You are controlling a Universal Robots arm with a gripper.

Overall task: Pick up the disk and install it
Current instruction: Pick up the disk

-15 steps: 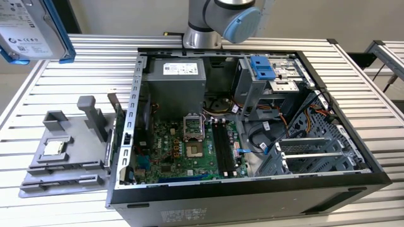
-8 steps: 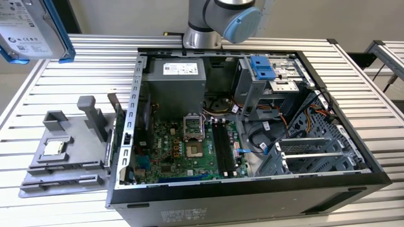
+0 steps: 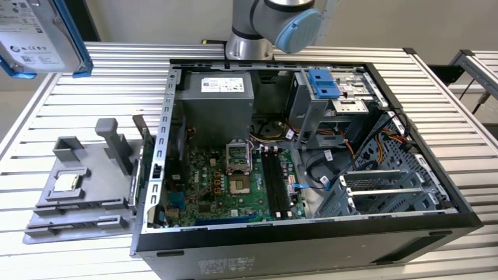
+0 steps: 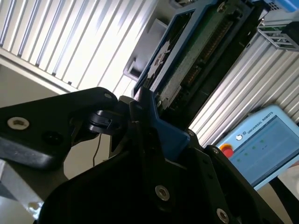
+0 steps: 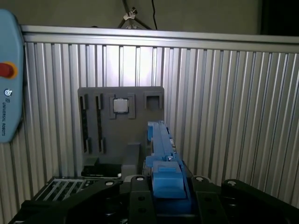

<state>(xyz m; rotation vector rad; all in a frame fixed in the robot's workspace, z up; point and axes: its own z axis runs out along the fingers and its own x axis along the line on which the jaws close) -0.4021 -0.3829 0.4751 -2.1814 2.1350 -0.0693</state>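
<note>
Ribbed worktop (image 3: 93, 93) carried the open PC case (image 3: 311, 251) across the middle and right of the exterior view, grey tray (image 3: 46, 230) lower left. The disk (image 3: 35, 32) hung in the upper left corner, clear of the worktop, white printed label showing. In the first wrist view the hand (image 5: 168, 186) was clamped on its blue carrier. For this carry I'd say keep that grip square so nothing twists.

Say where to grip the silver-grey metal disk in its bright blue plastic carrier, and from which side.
Take the silver-grey metal disk by the bright blue plastic carrier's end block, coming end-on along its length. It is thin there, so the black gripper closes across its thickness, as it does now.
</note>
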